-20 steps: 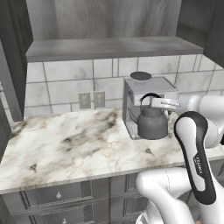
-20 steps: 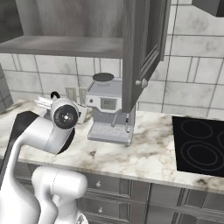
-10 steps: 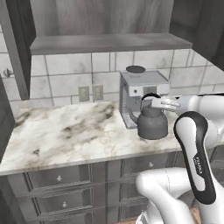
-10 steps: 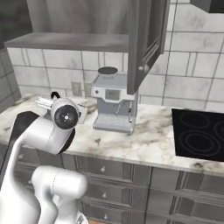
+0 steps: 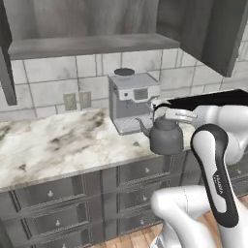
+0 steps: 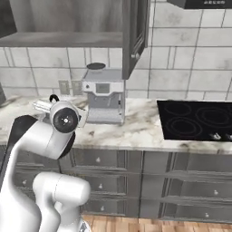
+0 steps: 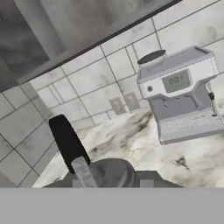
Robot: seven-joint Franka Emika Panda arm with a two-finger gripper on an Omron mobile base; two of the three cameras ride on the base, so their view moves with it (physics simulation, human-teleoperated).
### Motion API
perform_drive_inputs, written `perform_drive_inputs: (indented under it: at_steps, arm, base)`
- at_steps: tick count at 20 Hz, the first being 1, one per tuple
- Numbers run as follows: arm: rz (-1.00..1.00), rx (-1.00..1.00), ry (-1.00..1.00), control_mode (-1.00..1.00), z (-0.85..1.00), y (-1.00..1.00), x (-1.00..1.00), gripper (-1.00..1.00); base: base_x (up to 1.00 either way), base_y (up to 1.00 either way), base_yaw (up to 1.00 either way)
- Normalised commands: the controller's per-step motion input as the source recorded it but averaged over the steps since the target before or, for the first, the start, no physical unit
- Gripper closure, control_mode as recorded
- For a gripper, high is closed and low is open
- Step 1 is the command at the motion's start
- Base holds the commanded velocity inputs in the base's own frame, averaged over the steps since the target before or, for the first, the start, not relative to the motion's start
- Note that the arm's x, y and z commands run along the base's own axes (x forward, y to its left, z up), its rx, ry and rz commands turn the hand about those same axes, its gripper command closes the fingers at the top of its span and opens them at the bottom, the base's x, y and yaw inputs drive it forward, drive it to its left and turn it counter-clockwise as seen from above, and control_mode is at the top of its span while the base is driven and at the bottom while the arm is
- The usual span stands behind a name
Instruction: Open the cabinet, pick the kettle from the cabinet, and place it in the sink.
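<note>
In the left base view, the kettle (image 5: 165, 136) hangs just off the front edge of the marble counter (image 5: 58, 143), carried by its arched handle in the gripper (image 5: 170, 114), whose fingers are pinched on that handle; the coffee machine (image 5: 133, 100) stands behind it against the tiled wall, under the open cabinet (image 5: 87, 26). Compared with a second ago the whole scene has slid across the picture and the drawer fronts (image 5: 72, 193) now show fully, which reads as the base backing off and driving sideways, not as the things moving. In the right base view, the arm's round joint hides most of the kettle, the cabinet door (image 6: 135, 31) hangs open above the coffee machine, and a black cooktop (image 6: 197, 118) lies to the right. In the hand view, the kettle's lid and black handle sit close below the camera. The pick looks done; the sink is yet to be reached.
</note>
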Motion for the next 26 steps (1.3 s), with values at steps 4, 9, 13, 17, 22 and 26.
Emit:
perform_drive_inputs:
  at_steps: [4, 9, 13, 17, 22, 26]
  arm:
    - [0.0, 0.0, 0.0, 1.0, 0.0, 0.0, 0.0, 1.0]
    - [0.0, 0.0, 0.0, 1.0, 0.0, 0.0, 0.0, 1.0]
    - [0.0, 0.0, 0.0, 1.0, 0.0, 0.0, 0.0, 1.0]
    - [0.0, 0.0, 0.0, 1.0, 0.0, 0.0, 0.0, 1.0]
    - [0.0, 0.0, 0.0, 1.0, 0.0, 0.0, 0.0, 1.0]
    - [0.0, 0.0, 0.0, 1.0, 0.0, 0.0, 0.0, 1.0]
  base:
    - [-0.01, 0.01, -0.76]
    - [0.0, 0.06, -0.88]
    - [0.01, 0.07, -0.96]
    - [0.01, 0.07, -0.97]
    - [0.01, 0.07, -0.97]
    - [0.01, 0.07, -0.97]
